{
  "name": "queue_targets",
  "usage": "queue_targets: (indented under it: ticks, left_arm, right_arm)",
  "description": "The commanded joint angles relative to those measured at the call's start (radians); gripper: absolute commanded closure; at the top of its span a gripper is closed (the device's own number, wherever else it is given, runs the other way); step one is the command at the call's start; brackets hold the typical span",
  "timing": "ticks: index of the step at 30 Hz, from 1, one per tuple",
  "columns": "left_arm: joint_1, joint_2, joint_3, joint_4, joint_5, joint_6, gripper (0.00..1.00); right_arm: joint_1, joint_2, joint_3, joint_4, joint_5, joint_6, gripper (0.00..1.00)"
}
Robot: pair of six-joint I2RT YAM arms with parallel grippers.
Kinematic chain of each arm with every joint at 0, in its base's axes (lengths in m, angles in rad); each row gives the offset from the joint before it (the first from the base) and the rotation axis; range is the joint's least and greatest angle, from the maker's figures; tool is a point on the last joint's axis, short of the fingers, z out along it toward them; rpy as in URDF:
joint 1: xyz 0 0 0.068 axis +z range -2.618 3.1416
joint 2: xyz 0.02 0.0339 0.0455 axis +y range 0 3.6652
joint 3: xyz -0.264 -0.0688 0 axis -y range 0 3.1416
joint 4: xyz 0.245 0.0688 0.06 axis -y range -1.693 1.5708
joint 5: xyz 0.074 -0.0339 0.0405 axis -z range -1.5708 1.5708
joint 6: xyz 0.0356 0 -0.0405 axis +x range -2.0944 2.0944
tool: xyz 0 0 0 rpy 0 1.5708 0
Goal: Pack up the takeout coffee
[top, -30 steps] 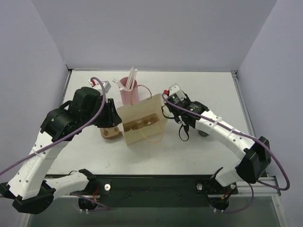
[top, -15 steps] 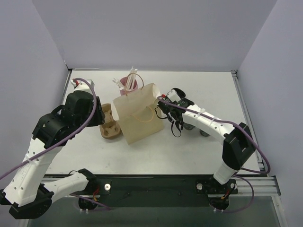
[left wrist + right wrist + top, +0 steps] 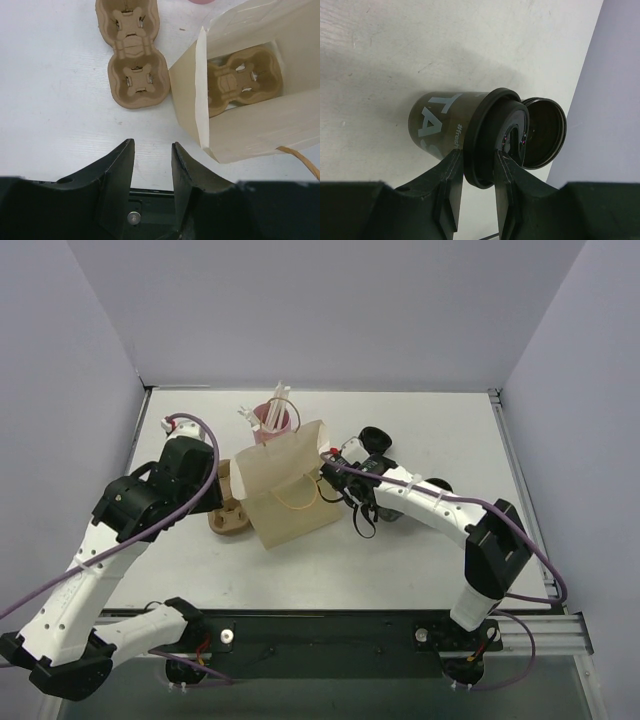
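Right claw (image 3: 479, 159) carried "#fresh" cup (image 3: 440, 122) nearer the bag (image 3: 290, 495).

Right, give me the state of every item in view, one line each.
paper bag: open at the top.
carrier in bag: seated at the bottom, slots empty.
carrier on table: outside the bag, slots empty.
coffee cup: lid on, clamped at the lid rim by the right claw.
left claw: open, holding nothing.
pink cup: upright, sticks inside.

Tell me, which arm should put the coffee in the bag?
Right. The right pincer grips the coffee cup by its lid rim, beside the paper bag. The left pincer is open and empty.
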Motion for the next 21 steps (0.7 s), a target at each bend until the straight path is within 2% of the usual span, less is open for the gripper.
queue_targets:
  ticks: [1,7,21]
  left_arm:
    - [0.013,0.01,-0.026,0.05,0.019,-0.024,0.55]
    - [0.019,0.047,-0.018,0.101,0.057,-0.028,0.55]
    - [0.03,0.117,-0.029,0.153,0.051,-0.025,0.55]
  right_arm:
    - [0.03,-0.009,0.003,-0.069,0.017,0.024,0.74]
    - [0.034,-0.026,-0.004,-0.073,0.034,0.034,0.76]
    - [0.042,-0.061,-0.057,-0.072,0.04,0.026,0.75]
